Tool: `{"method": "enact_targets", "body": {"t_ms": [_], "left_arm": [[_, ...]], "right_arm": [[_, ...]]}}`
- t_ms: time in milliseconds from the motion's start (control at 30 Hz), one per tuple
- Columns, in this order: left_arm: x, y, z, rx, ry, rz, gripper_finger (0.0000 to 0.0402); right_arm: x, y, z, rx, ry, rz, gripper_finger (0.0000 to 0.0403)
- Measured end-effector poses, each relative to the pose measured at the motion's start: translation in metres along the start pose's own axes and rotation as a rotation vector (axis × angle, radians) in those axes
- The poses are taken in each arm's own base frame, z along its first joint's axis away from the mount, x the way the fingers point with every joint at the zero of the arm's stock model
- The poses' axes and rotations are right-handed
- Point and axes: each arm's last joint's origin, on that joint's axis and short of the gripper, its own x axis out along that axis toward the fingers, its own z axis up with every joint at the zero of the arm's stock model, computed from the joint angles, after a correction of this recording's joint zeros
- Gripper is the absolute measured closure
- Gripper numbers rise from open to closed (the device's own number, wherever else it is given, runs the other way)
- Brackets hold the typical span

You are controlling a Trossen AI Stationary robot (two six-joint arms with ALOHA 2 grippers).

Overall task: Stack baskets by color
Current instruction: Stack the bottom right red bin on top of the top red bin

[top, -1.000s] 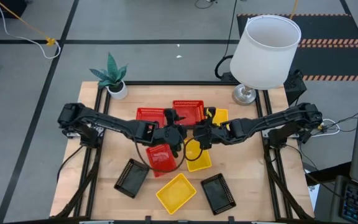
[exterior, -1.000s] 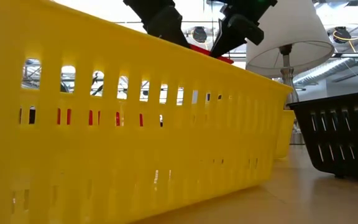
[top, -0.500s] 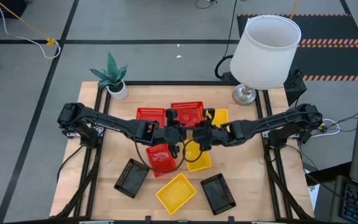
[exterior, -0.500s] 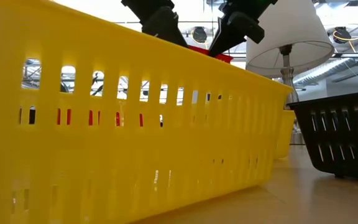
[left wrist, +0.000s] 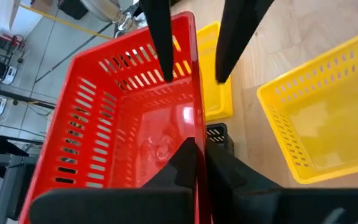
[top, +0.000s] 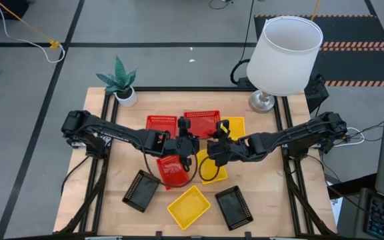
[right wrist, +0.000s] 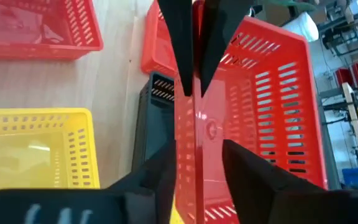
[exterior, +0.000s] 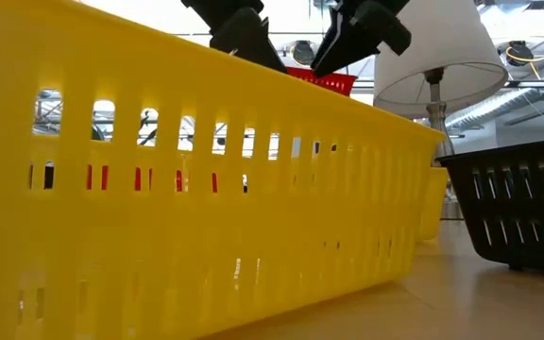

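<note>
Red basket (top: 201,123) sits raised mid-table: your left gripper (top: 191,143) pinches its wall, your right gripper (top: 213,148) stands apart around the same wall. Yellow baskets (top: 213,168) and black baskets (top: 235,207) crowd below; lamp (top: 284,55) behind.

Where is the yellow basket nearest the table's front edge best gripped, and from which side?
Probably a long side wall of the yellow basket, at its rim, coming down from above with one finger inside and one outside. It lies flat, open side up, turned diagonally, and its thin upright walls suit a narrow pinch.
</note>
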Motion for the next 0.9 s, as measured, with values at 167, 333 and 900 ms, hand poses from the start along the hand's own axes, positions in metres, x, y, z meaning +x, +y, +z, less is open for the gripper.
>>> {"method": "enact_targets", "body": {"t_ms": [167,333,900], "left_arm": [[-0.012,0.002,0.004,-0.005,-0.038,-0.025,0.0388],[-0.029,0.001,0.011,-0.011,-0.118,-0.077,0.0392],[-0.041,-0.001,0.019,-0.068,-0.200,-0.092,0.0353]], "right_arm": [[-0.023,0.000,0.000,-0.004,-0.044,0.022,0.0246],[-0.041,-0.005,-0.003,0.030,-0.071,0.037,0.0258],[-0.043,-0.003,-0.002,0.017,-0.094,0.065,0.0393]]}}
